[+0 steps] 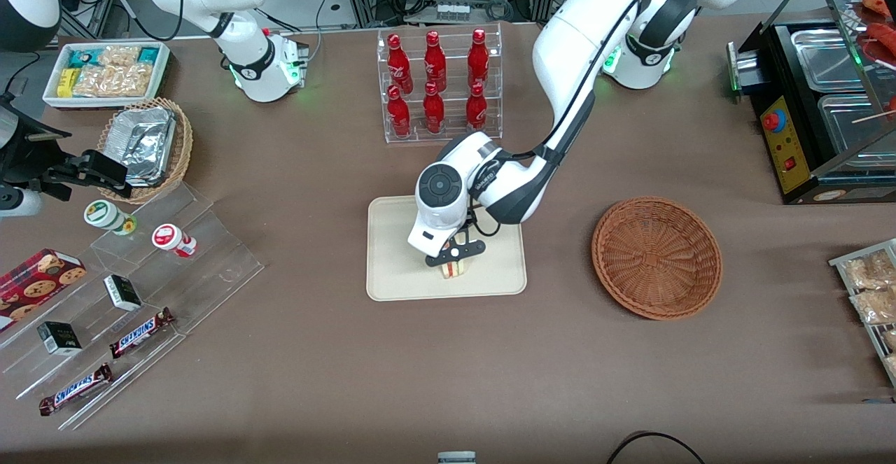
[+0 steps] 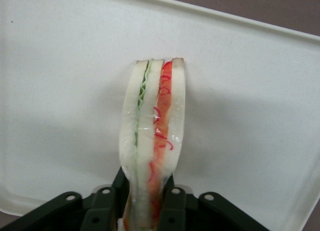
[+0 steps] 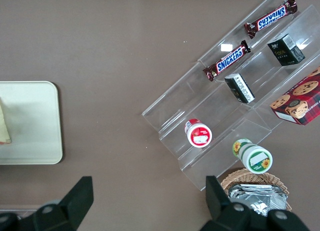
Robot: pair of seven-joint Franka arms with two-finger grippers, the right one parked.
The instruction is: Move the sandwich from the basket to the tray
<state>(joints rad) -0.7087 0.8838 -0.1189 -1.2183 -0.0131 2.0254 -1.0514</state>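
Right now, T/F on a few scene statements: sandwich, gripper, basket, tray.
1. The gripper is shut on the sandwich. True.
2. The sandwich lies in the basket. False: it is over the tray, and nothing shows in the basket.
3. The gripper is above the tray. True.
4. The basket sits on the tray. False: it stands apart on the table, toward the working arm's end.
5. The sandwich lies flat on a bread face. False: it is held on edge, with its green and red filling layers showing in the left wrist view.
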